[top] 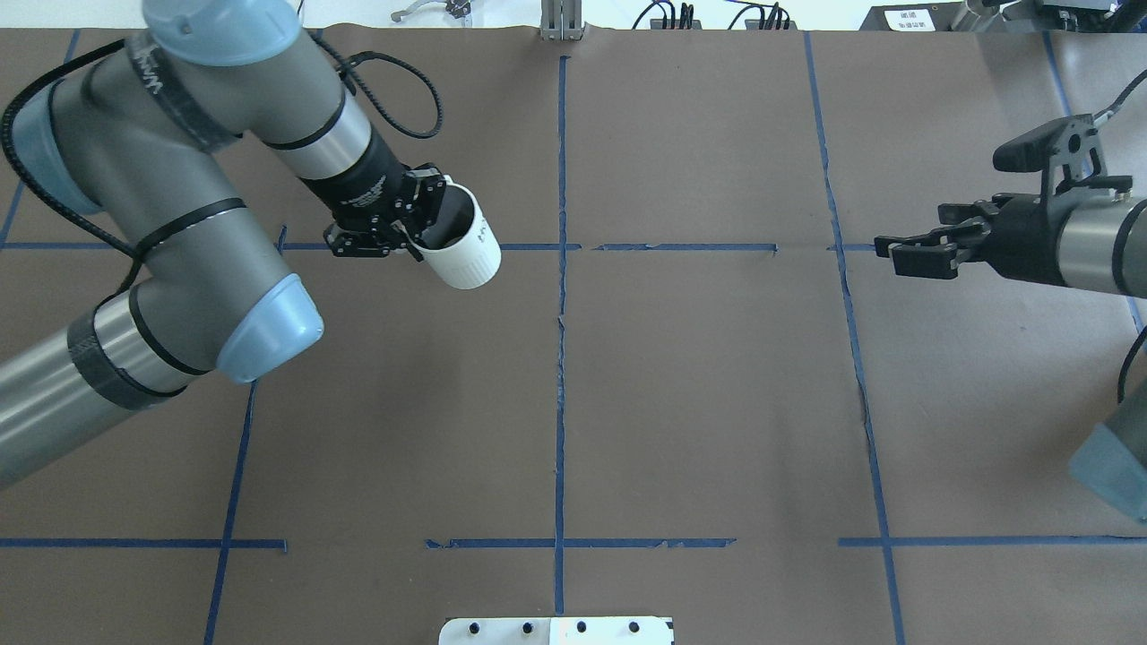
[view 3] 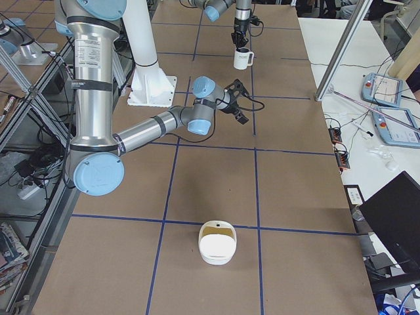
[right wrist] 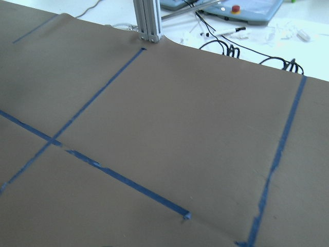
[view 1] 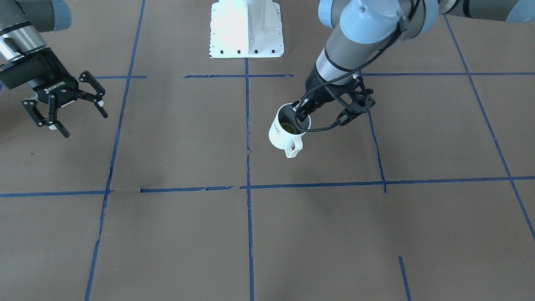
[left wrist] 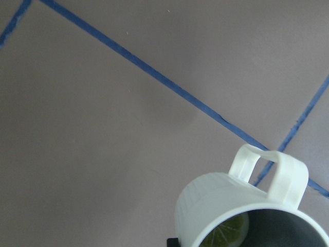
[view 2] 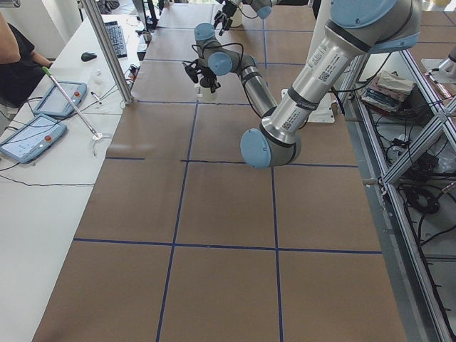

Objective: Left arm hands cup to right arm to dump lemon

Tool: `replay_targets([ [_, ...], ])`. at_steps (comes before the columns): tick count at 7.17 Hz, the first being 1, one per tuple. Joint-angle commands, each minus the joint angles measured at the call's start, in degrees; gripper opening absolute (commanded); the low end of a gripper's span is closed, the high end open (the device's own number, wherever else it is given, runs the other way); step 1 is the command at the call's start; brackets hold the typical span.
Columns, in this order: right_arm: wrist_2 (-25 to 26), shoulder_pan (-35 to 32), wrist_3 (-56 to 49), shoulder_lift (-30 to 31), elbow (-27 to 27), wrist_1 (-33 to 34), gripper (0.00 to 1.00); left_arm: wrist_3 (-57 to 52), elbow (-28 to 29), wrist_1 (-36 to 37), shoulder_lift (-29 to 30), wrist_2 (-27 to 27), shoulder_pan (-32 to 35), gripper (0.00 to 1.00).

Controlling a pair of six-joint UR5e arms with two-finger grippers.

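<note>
While the left hand (view 1: 301, 109) grips its rim, the white loop-handled cup (view 1: 281, 134) holds a yellow-green lemon (view 1: 288, 127); right hand (view 1: 85, 124) open

Bright even light, soft shadows, blown-out white base (view 1: 246, 29)

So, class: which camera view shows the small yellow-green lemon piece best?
Left wrist-mounted: it looks closely into the white mug, showing the small yellow-green lemon piece. Front-facing shows a small patch; the others show none.

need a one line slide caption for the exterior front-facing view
Left pincer grips the cup by its rim, lemon inside, while the right pincer hangs open, well apart.
</note>
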State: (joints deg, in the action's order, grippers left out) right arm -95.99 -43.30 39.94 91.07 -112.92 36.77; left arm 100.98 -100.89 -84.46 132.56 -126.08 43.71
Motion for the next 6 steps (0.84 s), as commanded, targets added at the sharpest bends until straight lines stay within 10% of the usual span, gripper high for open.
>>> replay_targets([
  [1,16.63,11.07,-0.64,-4.66,-0.2,-1.97,1.0,11.47,1.48,0.96,5.06,0.49,-3.78,0.02],
  [3,34.31,22.68,-1.96,-8.7,-0.11,-1.88,0.99,13.01,8.75,0.87,11.73,0.4,-4.68,0.01],
  [6,38.5,28.6,-5.13,-9.33,0.06,-1.88,0.98,14.58,10.78,0.09,15.08,0.31,-6.09,0.02],
])
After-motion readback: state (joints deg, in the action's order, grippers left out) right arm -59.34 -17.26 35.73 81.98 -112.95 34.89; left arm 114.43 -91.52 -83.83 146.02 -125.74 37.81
